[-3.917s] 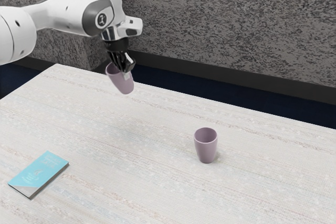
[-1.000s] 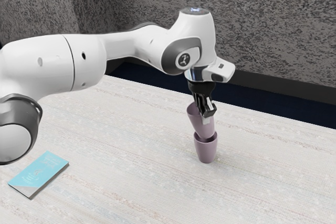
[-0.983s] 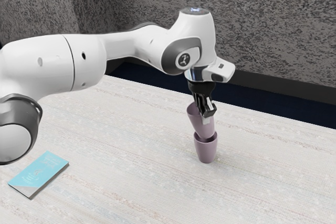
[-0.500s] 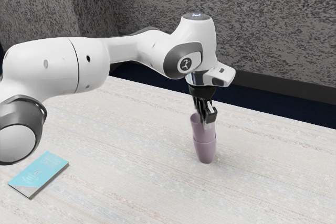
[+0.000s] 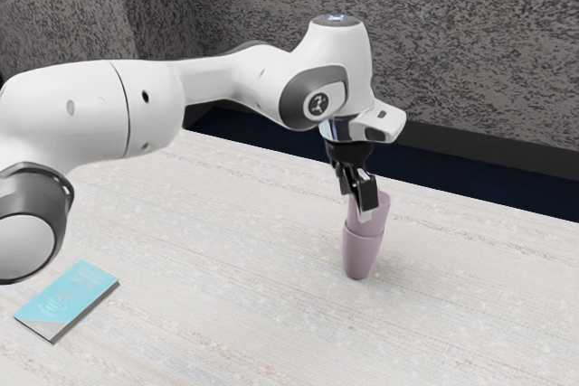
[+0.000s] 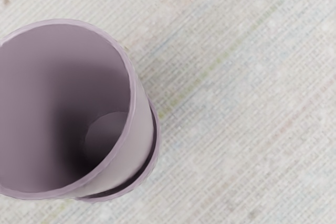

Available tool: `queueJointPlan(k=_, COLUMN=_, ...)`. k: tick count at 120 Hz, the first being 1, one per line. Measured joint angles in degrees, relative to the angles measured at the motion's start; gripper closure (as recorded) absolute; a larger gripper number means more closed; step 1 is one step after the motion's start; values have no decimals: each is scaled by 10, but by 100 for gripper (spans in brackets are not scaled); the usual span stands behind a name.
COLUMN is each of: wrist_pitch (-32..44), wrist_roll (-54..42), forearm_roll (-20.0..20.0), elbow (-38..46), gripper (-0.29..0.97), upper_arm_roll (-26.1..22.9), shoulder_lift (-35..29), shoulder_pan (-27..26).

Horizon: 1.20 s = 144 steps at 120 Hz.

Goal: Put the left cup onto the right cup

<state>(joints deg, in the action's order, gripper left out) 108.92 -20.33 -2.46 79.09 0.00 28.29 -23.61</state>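
**Stood nested: mauve tapered left cup (image 5: 380,214) inside matching right cup (image 5: 362,255) on pale bench (image 5: 226,250).**
Met upper rim with black claw (image 5: 362,205), likely steadying the tilt; clamped or apart, could not tell.

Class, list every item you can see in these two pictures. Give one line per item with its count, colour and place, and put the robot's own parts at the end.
upper cup: 1, mauve, nested in the lower cup, leaning toward the exterior view's right
lower cup: 1, mauve, standing on the table right of centre in the exterior view
booklet: 1, teal with a pale cover design, lying flat near the table's front corner at the exterior view's left
table: 1, pale woven-look top, under everything
wall: 1, rough grey, behind the table
dark band: 1, navy, along the wall's foot
arm: 1, white with grey joints, reaching in from the exterior view's left
gripper: 1, black, at the upper cup's rim
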Motion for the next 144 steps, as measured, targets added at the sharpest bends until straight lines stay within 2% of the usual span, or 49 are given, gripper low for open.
queueJointPlan(k=54, wrist_pitch=-13, wrist_roll=0, forearm_roll=0, elbow=9, gripper=3, upper_arm_roll=6, shoulder_lift=-48, shoulder_pan=16)
queueJointPlan(k=80, wrist_pitch=-38, wrist_roll=6, forearm_roll=-2, elbow=27, gripper=3, upper_arm_roll=6, shoulder_lift=-90, shoulder_pan=73)
queueJointPlan(k=144, wrist_pitch=-127, wrist_roll=49, forearm_roll=-14, elbow=49, gripper=2, upper_arm_roll=5, shoulder_lift=-206, shoulder_pan=282)
